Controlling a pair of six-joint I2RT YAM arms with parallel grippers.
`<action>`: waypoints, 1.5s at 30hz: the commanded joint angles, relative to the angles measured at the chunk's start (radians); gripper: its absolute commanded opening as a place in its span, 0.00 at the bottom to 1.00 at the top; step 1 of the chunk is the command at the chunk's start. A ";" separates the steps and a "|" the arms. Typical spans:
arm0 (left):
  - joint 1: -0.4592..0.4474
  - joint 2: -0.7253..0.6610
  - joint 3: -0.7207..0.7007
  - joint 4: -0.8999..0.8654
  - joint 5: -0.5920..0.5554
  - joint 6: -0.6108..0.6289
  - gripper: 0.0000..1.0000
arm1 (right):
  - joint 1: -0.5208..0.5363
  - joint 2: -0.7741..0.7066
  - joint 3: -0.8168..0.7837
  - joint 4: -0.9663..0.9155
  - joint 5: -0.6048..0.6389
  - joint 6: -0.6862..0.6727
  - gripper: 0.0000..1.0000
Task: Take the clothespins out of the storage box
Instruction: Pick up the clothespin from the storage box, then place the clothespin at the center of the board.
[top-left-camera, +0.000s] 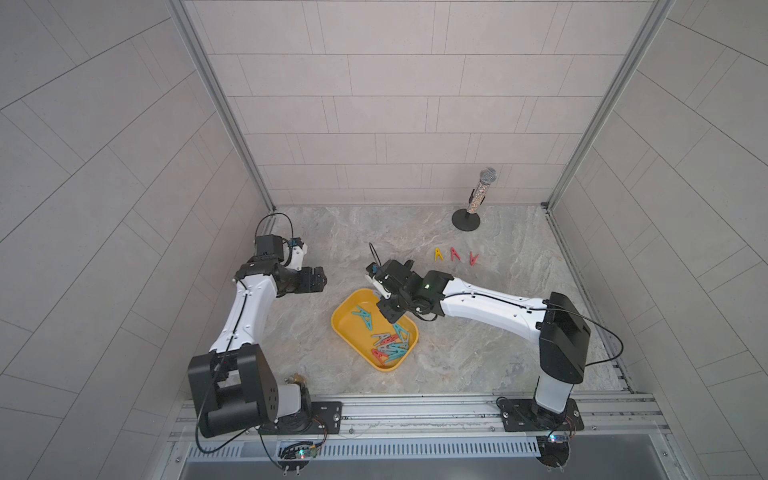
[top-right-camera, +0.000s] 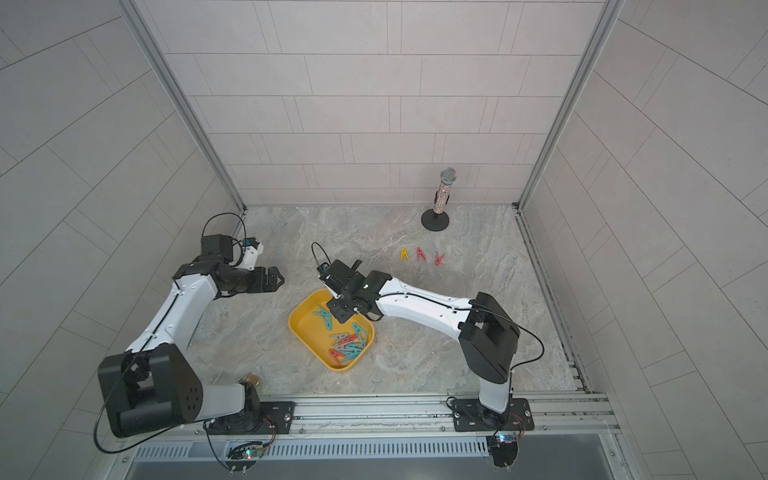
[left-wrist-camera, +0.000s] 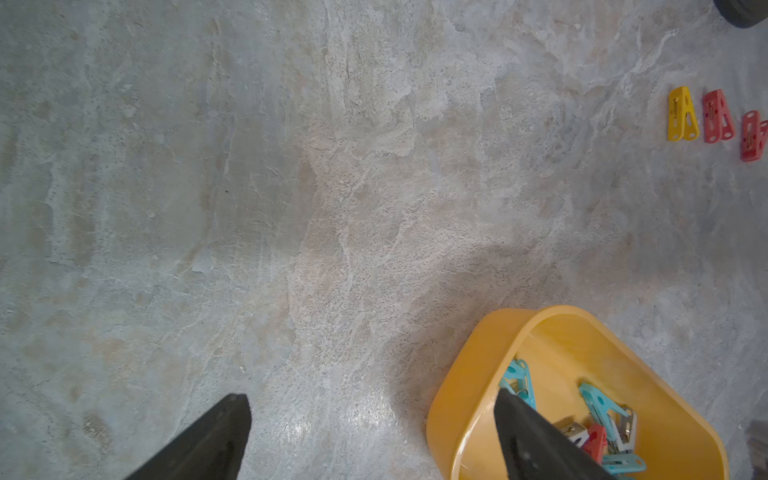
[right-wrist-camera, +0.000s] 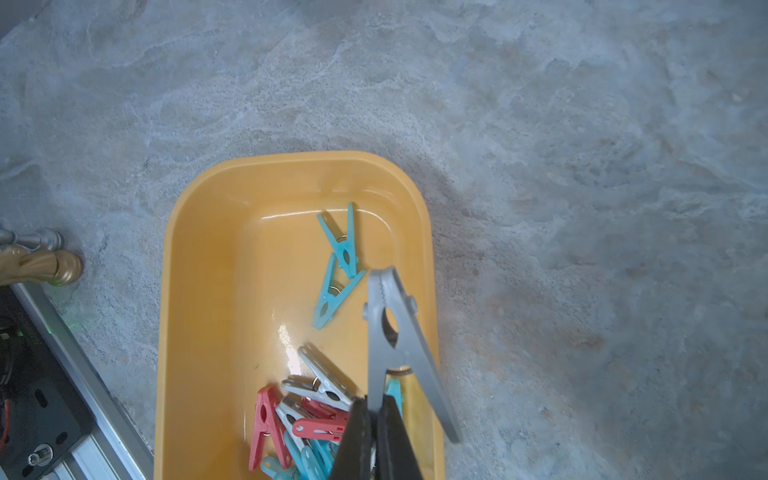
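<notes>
- Storage box stands on the tabletop between the two arms, turned at an angle. Most of the clothespins lie inside it, heaped at the end nearer to the robot. The box looks light and nothing holds it. A tool that comes down too close to a wall can push or tip it.
- Right tool is above the box, pressed together on only one leg of a grey clothespin. The other leg stands free beside the fingers. With such a narrow hold, I think the peg can turn around the pinch point or slip out during the carry. It would then fall back into the box or land anywhere on the tabletop.
- Left tool hangs beside the box, spread wide and empty. If both arms go to the box together they can meet above it, because it gives little room for two.
- Heap of pegs: red, grey and teal ones cross over each other. A pinch there can catch two at once, or hook a neighbour and drag it over the rim.
- Two teal clothespins lie flat and touching near the other end. On the smooth floor of the box the fingers may slide off them.
- One yellow clothespin and two red clothespins are out in a row, well apart from the box. A careless release beside them can knock the row.
</notes>
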 joint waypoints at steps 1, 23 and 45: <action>0.006 -0.009 -0.001 -0.012 0.001 0.007 1.00 | -0.058 -0.058 -0.049 0.011 0.003 0.040 0.00; 0.006 -0.010 0.000 -0.012 0.002 0.007 1.00 | -0.590 -0.170 -0.378 0.086 -0.084 0.177 0.00; 0.006 -0.018 0.003 -0.016 0.004 0.007 1.00 | -0.892 0.104 -0.120 -0.020 -0.076 0.129 0.00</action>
